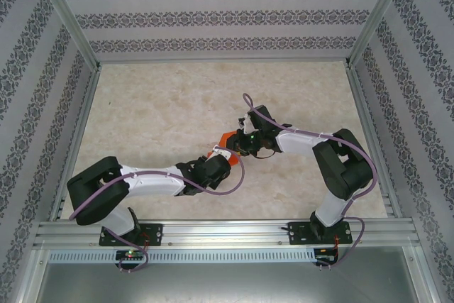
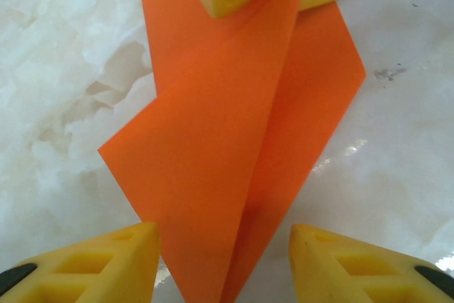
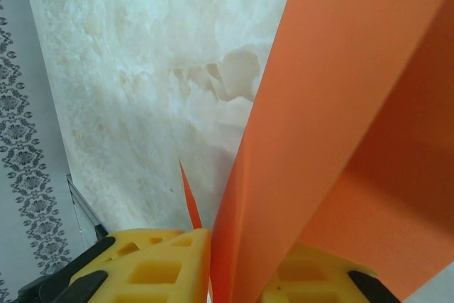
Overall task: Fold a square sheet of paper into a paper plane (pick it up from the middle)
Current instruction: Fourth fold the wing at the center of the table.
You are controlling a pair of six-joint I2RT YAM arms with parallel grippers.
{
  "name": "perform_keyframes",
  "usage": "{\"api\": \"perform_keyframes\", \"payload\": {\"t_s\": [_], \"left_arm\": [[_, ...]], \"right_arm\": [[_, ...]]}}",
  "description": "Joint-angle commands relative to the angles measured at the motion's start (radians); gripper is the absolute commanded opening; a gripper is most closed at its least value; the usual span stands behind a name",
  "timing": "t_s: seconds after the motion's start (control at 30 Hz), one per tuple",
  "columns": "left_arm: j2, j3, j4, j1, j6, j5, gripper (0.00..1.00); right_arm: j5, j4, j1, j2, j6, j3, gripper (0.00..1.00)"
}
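Orange paper plane (image 2: 227,161), one, clamped in right pincer (image 3: 237,260).

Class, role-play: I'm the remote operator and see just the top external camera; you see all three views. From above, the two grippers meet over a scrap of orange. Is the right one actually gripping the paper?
Observer: Yes. In the right wrist view the right gripper is shut on the orange paper, which is clamped between its yellow fingers.
Operator: And the left one?
Observer: The left gripper is open, its fingers spread either side of the paper's pointed end.
Operator: Is it folded yet?
Observer: Partly. The left wrist view shows overlapping layers with a long crease running to the point.
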State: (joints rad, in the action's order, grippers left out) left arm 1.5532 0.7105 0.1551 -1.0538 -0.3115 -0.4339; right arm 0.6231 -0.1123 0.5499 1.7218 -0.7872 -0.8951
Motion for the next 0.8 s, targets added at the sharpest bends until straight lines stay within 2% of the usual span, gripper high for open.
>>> {"api": "perform_keyframes", "payload": {"t_s": [0.0, 0.5, 0.7, 0.77], "left_arm": [[0.013, 0.03, -0.025, 0.006, 0.016, -0.064, 0.5], [0.061, 0.03, -0.037, 0.006, 0.011, -0.073, 0.26], [0.058, 0.028, -0.046, 0.006, 0.008, -0.078, 0.12], [0.055, 0.028, -0.047, 0.006, 0.01, -0.072, 0.11]], "right_arm": [[0.003, -0.007, 0.011, -0.005, 0.008, -0.024, 0.21], [-0.013, -0.039, 0.012, -0.01, 0.019, -0.035, 0.21], [-0.016, -0.041, 0.015, -0.009, 0.02, -0.032, 0.22], [-0.018, -0.042, 0.015, -0.011, 0.02, -0.031, 0.22]]}}
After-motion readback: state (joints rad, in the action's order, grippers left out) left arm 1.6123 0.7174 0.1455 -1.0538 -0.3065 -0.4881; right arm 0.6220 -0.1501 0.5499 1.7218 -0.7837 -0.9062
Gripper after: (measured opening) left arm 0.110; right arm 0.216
